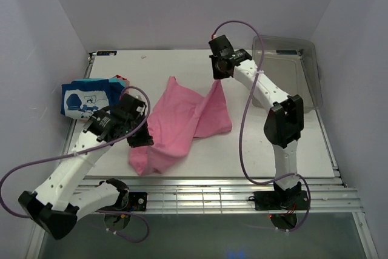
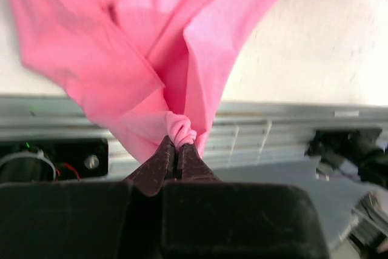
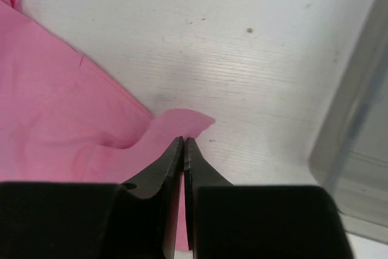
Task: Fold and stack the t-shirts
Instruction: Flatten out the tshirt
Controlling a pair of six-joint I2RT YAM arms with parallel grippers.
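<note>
The pink t-shirt [image 1: 182, 119] lies crumpled across the middle of the white table. My left gripper [image 1: 140, 139] is shut on a bunched fold of its near left part, seen in the left wrist view [image 2: 179, 145] with the pink cloth [image 2: 151, 47] hanging away from the jaws. My right gripper [image 1: 218, 77] is shut on the shirt's far right corner and holds it raised. In the right wrist view [image 3: 183, 140] pink cloth [image 3: 60, 119] shows between the shut jaws. A folded stack topped by a blue tee with white cartoon print [image 1: 90, 99] sits at the left edge.
A clear plastic bin [image 1: 291, 71] stands at the back right, close to the right gripper; its wall shows in the right wrist view [image 3: 357, 119]. Metal rails [image 1: 230, 191] run along the table's near edge, also seen in the left wrist view [image 2: 291, 131].
</note>
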